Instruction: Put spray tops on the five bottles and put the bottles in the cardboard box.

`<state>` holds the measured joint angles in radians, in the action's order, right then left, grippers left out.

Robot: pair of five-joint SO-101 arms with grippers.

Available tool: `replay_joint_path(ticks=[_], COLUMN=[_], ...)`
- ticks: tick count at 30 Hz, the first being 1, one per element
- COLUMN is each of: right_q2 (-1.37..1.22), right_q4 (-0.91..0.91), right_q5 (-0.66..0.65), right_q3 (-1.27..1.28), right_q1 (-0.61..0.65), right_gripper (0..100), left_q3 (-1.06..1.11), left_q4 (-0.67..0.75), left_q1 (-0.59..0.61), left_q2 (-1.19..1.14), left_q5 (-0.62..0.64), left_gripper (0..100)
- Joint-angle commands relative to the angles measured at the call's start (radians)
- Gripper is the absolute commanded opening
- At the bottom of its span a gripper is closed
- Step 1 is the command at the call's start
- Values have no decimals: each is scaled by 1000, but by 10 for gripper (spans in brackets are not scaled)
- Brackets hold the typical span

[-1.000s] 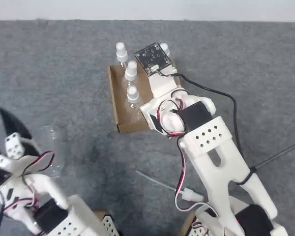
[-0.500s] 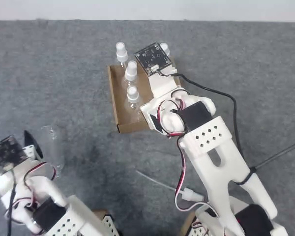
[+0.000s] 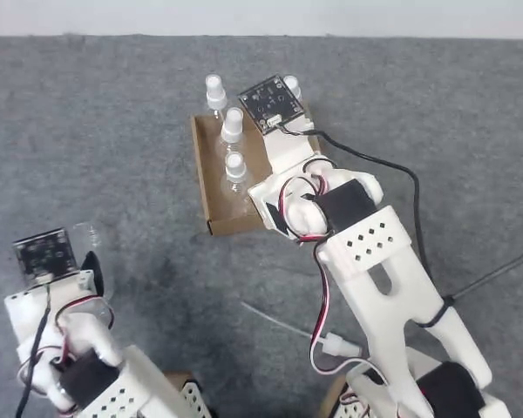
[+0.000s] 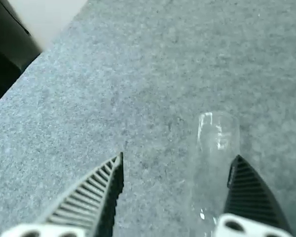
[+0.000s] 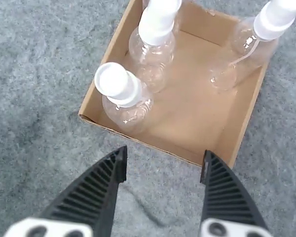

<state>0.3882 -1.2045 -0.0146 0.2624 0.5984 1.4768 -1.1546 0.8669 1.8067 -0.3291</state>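
You look about four fifths done: four capped bottles appear to stand in the box, and your right gripper hangs over one wall of it, jaws apart and holding nothing. The fifth bottle lies topless on the mat, well apart from the box, below the spread, empty jaws of your left gripper. It needs the loose spray top, also well apart from the box, and then boxing.

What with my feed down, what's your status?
Left end effector open, above topless bottle. Right end effector open over box edge, capped bottles inside. Nothing blocking.
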Motion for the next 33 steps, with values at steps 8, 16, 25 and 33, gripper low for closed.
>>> replay_joint_path(ticks=[8, 16, 25, 33], right_q2=[47, 45, 45, 48], right_q4=[18, 16, 16, 25], right_q5=[-15, -15, -15, -15], right_q3=[-14, -14, -14, 5], right_q1=[7, 7, 7, 8], right_gripper=[191, 191, 191, 191], left_q3=[-130, -294, -386, -470], left_q4=[-126, -109, -80, 12], left_q1=[-3, -3, -5, -5], left_q2=[-25, -298, -614, -925], left_q5=[-55, -54, -78, -80], left_gripper=[319, 319, 319, 319])
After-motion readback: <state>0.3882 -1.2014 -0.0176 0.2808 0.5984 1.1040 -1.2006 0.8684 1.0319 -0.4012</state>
